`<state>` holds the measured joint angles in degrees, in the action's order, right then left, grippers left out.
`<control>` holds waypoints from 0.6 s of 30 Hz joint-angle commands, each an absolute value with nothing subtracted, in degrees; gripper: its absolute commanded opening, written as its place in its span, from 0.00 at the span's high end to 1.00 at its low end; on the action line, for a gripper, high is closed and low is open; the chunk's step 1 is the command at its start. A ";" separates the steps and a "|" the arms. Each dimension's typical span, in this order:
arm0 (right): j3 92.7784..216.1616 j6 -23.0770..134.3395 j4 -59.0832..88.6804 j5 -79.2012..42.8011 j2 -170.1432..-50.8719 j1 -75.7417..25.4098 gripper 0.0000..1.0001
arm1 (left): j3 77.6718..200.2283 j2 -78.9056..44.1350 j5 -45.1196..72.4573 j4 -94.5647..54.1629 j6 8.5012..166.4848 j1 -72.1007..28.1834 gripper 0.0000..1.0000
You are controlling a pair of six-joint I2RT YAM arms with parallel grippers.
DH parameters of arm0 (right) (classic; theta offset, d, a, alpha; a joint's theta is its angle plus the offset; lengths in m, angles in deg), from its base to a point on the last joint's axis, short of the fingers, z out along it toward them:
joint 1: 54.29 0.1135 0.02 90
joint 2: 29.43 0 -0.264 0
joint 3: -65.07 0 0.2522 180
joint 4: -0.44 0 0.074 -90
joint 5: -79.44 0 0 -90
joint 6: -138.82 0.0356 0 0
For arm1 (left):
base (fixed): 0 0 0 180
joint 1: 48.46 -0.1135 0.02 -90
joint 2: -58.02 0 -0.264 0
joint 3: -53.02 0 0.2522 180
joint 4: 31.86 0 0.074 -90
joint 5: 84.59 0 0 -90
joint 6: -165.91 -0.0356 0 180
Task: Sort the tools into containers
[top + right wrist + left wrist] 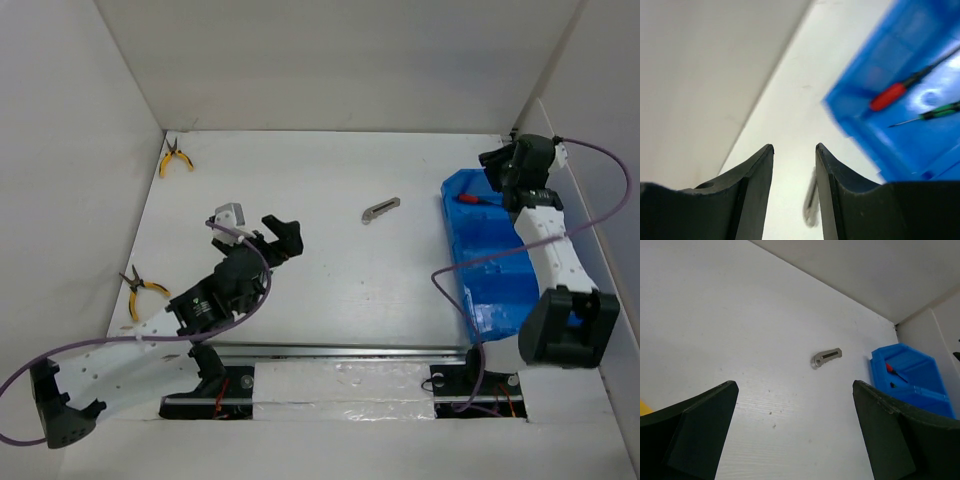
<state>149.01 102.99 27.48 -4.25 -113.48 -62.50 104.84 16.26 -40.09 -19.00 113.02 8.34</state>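
Observation:
The blue container [492,262] stands at the right of the table. In its far compartment lie a red-handled screwdriver [887,96] and a green-handled one [940,112]. My right gripper [794,147] hovers above the bin's far end [503,168], its jaws parted with nothing between them. The grey utility knife [381,210] lies mid-table, ahead of my left gripper [795,387], which stands wide open and empty. One pair of yellow-handled pliers [175,158] sits in the far left corner. A second pair [145,285] lies by the left wall beside the left arm.
White walls enclose the table on the left, back and right. The container [910,382] is close to the right wall. A purple cable [455,270] loops over the bin's near left side. A metal rail [340,350] runs along the near edge.

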 commanded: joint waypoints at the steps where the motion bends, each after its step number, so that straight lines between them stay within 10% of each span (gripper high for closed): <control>1: 144.24 98.13 17.74 -14.07 -105.03 -57.56 0.55 | 111.33 10.94 -42.15 -8.97 125.10 7.62 0.01; 10: 134.66 88.98 16.84 -14.87 -90.43 -37.26 0.53 | 118.54 -2.70 -4.47 -15.37 100.02 -4.50 0.01; 18: 127.09 87.75 12.82 -15.84 -85.59 -35.30 0.52 | 132.77 -15.10 -0.32 0.26 83.23 -6.96 0.05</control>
<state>128.31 90.09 18.21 -15.55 -87.51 -34.76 127.44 -13.97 -5.64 -5.10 93.32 -5.78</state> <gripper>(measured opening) 0.476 0.959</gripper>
